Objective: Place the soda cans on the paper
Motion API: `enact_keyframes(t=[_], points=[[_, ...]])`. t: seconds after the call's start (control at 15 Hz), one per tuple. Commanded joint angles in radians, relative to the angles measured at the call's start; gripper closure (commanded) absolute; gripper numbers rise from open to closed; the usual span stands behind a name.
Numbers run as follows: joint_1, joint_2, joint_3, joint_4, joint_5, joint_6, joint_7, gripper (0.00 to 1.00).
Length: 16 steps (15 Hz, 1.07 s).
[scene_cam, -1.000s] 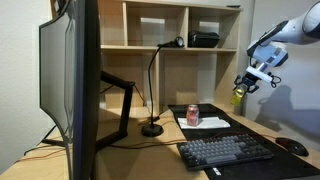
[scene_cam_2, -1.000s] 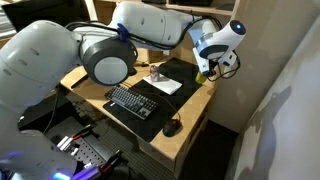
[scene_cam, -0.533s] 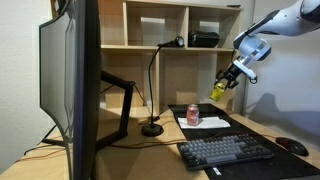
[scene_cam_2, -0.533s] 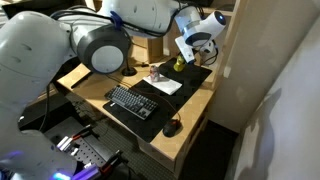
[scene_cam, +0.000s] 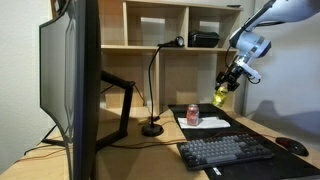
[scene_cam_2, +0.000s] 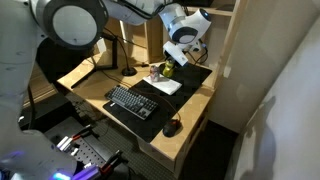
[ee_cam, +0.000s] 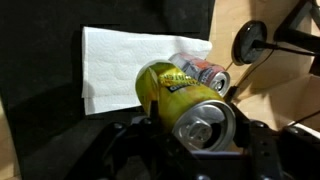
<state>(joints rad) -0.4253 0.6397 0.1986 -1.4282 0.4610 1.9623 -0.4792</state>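
My gripper (scene_cam: pixel 226 88) is shut on the yellow-green soda can (scene_cam: pixel 220 96) and holds it in the air above the desk's back right. In the wrist view the can (ee_cam: pixel 175 95) fills the jaws (ee_cam: pixel 190 130), its silvery top facing the camera. The pink-red soda can (scene_cam: pixel 193 115) stands upright on the white paper (scene_cam: pixel 210 122). It shows in the wrist view (ee_cam: pixel 207 72) at the paper's (ee_cam: pixel 115 65) far edge. In an exterior view the held can (scene_cam_2: pixel 167 69) hangs above the paper (scene_cam_2: pixel 167 86) beside the pink-red can (scene_cam_2: pixel 157 74).
A black desk mat (scene_cam: pixel 255 135) carries a keyboard (scene_cam: pixel 225 151); a mouse (scene_cam: pixel 293 146) is on the wood beside it. A desk lamp (scene_cam: pixel 152 128) stands to the left of the paper. A large monitor (scene_cam: pixel 70 90) on an arm fills the near side. Shelves (scene_cam: pixel 170 45) rise at the back.
My gripper has carried the yellow-green can from the desk's far right side in toward the paper. The pink-red can has not moved.
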Motion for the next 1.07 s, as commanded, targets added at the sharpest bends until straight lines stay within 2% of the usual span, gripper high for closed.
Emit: enact_keyframes(t=[0.0, 0.2, 0.27, 0.4, 0.47, 0.8, 1.0], points=[[0.043, -0.116, -0.058, -0.239, 0.022, 0.167, -0.111, 0.6], [0.05, -0.151, -0.06, -0.358, 0.071, 0.264, -0.161, 0.6], [0.06, -0.081, -0.071, -0.233, 0.046, 0.185, -0.126, 0.35], [0.063, -0.097, -0.072, -0.288, 0.057, 0.228, -0.139, 0.35], [0.064, -0.103, -0.073, -0.298, 0.058, 0.231, -0.14, 0.6], [0.144, -0.085, -0.101, -0.314, -0.043, 0.383, -0.131, 0.6], [0.152, -0.057, -0.099, -0.291, -0.075, 0.425, -0.127, 0.6]])
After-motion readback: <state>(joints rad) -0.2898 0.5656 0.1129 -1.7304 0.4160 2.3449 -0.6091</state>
